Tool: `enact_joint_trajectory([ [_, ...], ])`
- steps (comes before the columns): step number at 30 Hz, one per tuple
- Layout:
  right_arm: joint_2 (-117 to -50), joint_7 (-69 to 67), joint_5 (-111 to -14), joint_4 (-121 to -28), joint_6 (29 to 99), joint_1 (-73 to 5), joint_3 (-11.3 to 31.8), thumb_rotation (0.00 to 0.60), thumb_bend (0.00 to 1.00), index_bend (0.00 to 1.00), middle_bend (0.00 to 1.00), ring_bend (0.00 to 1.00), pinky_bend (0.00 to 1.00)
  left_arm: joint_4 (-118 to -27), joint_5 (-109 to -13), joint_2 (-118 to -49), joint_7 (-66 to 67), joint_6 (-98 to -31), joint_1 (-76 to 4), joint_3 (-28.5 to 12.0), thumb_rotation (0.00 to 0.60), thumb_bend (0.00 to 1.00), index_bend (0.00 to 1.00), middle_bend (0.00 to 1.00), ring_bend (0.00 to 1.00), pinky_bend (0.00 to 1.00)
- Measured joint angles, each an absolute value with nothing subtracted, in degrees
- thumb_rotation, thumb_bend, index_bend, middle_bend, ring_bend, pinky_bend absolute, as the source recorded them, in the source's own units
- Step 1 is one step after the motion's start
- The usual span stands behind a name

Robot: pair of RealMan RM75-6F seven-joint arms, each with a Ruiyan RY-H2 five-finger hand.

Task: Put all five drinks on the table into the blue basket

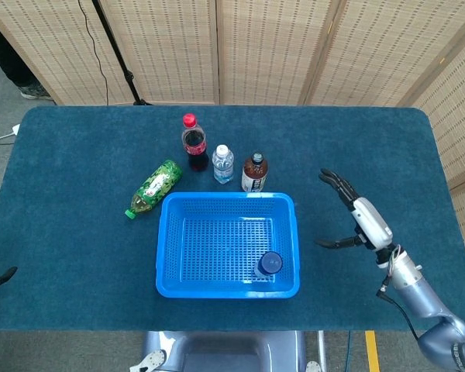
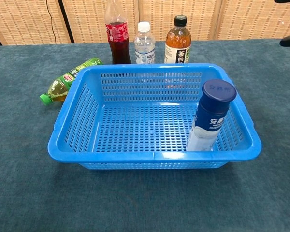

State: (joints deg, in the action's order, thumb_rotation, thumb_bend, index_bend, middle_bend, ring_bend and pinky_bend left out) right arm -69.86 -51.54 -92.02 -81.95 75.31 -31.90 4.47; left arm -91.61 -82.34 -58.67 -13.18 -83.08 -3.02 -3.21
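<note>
A blue-capped white bottle [image 1: 270,263] [image 2: 209,117] stands tilted in the front right corner of the blue basket [image 1: 170,232] [image 2: 67,137]. Behind the basket stand a red cola bottle [image 1: 193,143] [image 2: 117,33], a small water bottle [image 1: 223,164] [image 2: 144,44] and a brown tea bottle [image 1: 254,173] [image 2: 177,41]. A green bottle [image 1: 153,187] [image 2: 68,79] lies on its side at the basket's back left. My right hand [image 1: 356,219] is open with fingers spread, lifted well to the right of the basket; only its fingertips [image 2: 289,41] show at the chest view's top right edge. My left hand's fingertips show at the head view's left edge.
Dark blue cloth covers the table [image 1: 77,232]. Woven folding screens [image 1: 256,46] stand behind it. A dark stand pole [image 1: 116,54] rises at the back left.
</note>
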Motion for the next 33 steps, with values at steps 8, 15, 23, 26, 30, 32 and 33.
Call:
enact_joint_trajectory([
  [8,-70.3,-51.6,-81.8,-79.3,57.6,-39.6,9.5,0.600,0.00,0.00,0.00,0.00,0.00,-91.8,-81.9,-58.6,-13.0,-83.3,-2.9,-3.4,0.600,0.15,0.00,0.00,0.00,0.00],
  [15,-77.5,-46.7,-74.4,-74.3,51.7,-44.4,13.3,0.600,0.00,0.00,0.00,0.00,0.00,-92.0,-80.8,-58.8,-12.0,-83.0,-3.1,-3.8,0.600,0.15,0.00,0.00,0.00,0.00],
  [23,-86.8,-42.7,-68.6,-67.0,46.0,-49.1,17.1,0.600,0.00,0.00,0.00,0.00,0.00,-91.9,-78.5,-59.1,-10.6,-80.8,-3.9,-4.4,0.600,0.15,0.00,0.00,0.00,0.00],
  [26,-89.4,-41.4,-67.3,-64.7,44.9,-50.4,18.2,0.600,0.00,0.00,0.00,0.00,0.00,-91.9,-78.4,-59.1,-10.3,-80.5,-4.1,-4.5,0.600,0.15,0.00,0.00,0.00,0.00],
  [30,-92.4,-39.7,-66.0,-61.2,44.3,-51.6,19.4,0.600,0.00,0.00,0.00,0.00,0.00,-91.8,-77.9,-59.1,-10.2,-79.9,-4.3,-4.6,0.600,0.15,0.00,0.00,0.00,0.00],
  [32,-93.9,-39.0,-65.6,-59.4,43.9,-52.3,19.9,0.600,0.00,0.00,0.00,0.00,0.00,-91.7,-77.3,-59.1,-10.1,-79.6,-4.4,-4.7,0.600,0.15,0.00,0.00,0.00,0.00],
  [33,-94.5,-38.7,-65.5,-58.7,43.6,-52.5,20.0,0.600,0.00,0.00,0.00,0.00,0.00,-91.7,-76.8,-59.1,-10.1,-79.3,-4.5,-4.9,0.600,0.15,0.00,0.00,0.00,0.00],
])
